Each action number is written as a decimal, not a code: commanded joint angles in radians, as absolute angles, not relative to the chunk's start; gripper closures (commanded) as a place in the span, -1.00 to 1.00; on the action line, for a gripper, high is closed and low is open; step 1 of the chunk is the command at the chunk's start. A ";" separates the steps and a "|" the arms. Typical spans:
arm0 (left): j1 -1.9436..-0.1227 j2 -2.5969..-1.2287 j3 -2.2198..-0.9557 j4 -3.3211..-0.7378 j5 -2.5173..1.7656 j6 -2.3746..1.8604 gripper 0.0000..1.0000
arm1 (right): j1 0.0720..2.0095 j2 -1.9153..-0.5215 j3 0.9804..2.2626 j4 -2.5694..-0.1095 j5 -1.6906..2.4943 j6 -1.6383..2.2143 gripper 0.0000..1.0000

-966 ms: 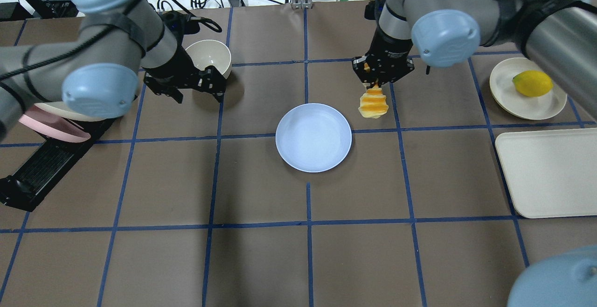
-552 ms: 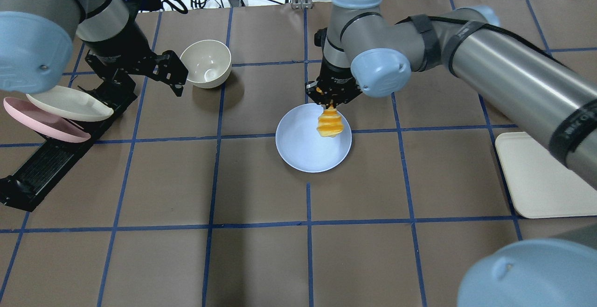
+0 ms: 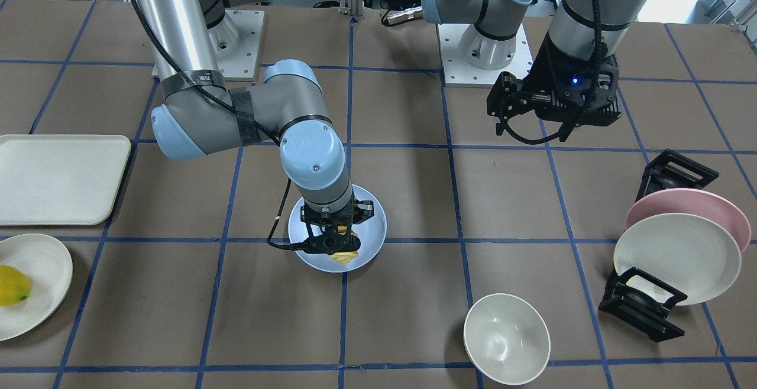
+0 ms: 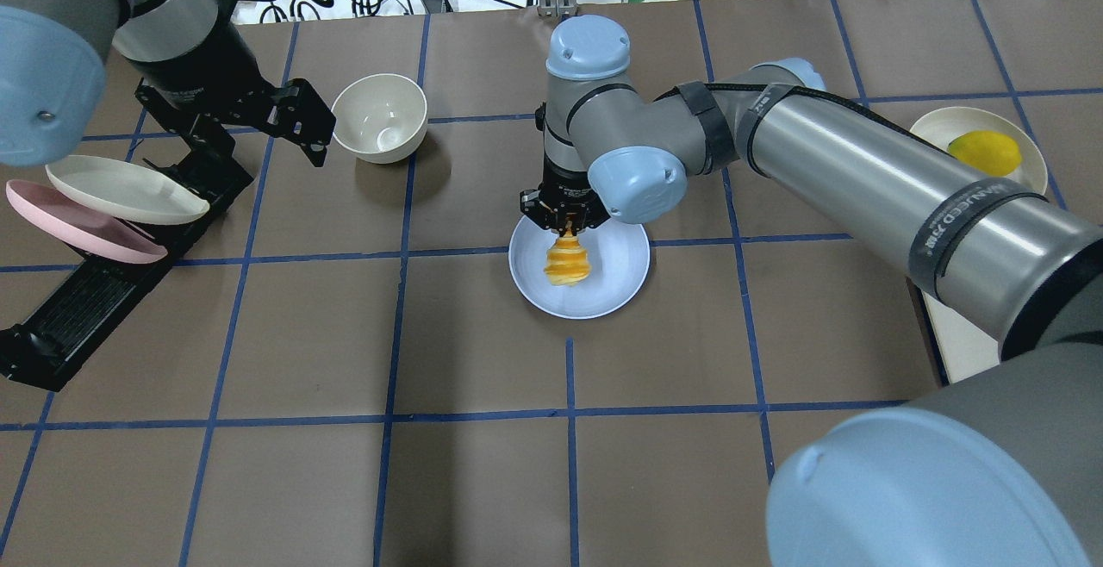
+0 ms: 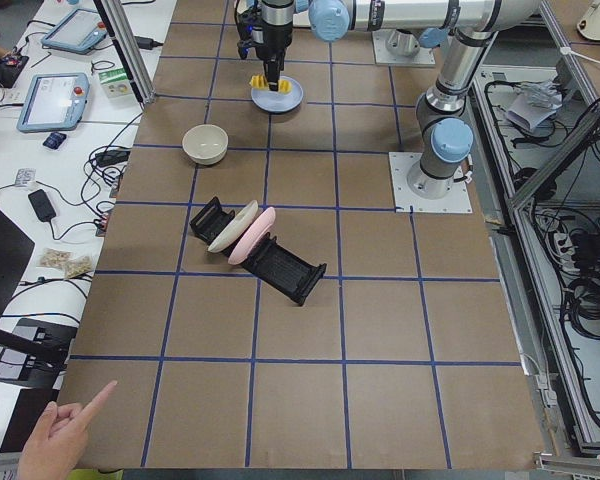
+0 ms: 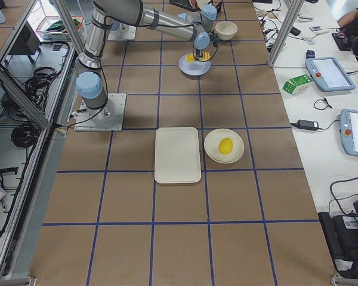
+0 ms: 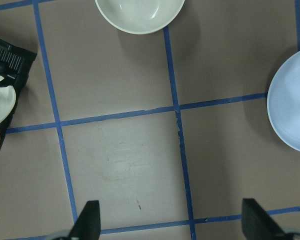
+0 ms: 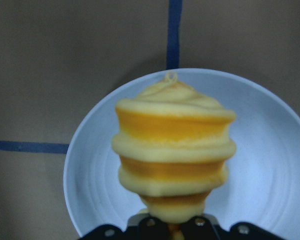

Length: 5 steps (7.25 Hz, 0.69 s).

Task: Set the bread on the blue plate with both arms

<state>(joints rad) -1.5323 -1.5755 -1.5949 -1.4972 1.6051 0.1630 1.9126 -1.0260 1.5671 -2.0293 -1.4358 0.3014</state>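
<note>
Here right claw (image 4: 566, 221) grips bread (image 4: 568, 262) over blue plate (image 4: 617, 279)

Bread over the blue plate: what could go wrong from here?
1. The right gripper pinches the bread by one end only, so on release it may topple and roll toward the rim of the blue plate.
2. The left gripper is open, off near the bowl; bringing it in could crowd the right arm above the plate.

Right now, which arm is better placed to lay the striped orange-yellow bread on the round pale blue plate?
Right: the right gripper holds the bread by one end over the plate. The left gripper hangs open and empty near the cream bowl.
</note>
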 commanded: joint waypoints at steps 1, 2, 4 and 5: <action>-1.532 -1.559 -1.592 -1.497 1.605 0.153 -1.00 | 1.917 -1.014 1.568 -2.033 -1.436 0.305 0.20; -1.532 -1.557 -1.591 -1.499 1.605 0.152 -1.00 | 1.917 -1.014 1.568 -2.031 -1.436 0.305 -0.39; -1.532 -1.566 -1.591 -1.497 1.603 0.137 -1.00 | 1.916 -1.015 1.571 -2.026 -1.454 0.307 -1.00; -1.532 -1.566 -1.591 -1.497 1.603 0.135 -1.00 | 1.916 -1.020 1.572 -2.011 -1.456 0.307 -1.00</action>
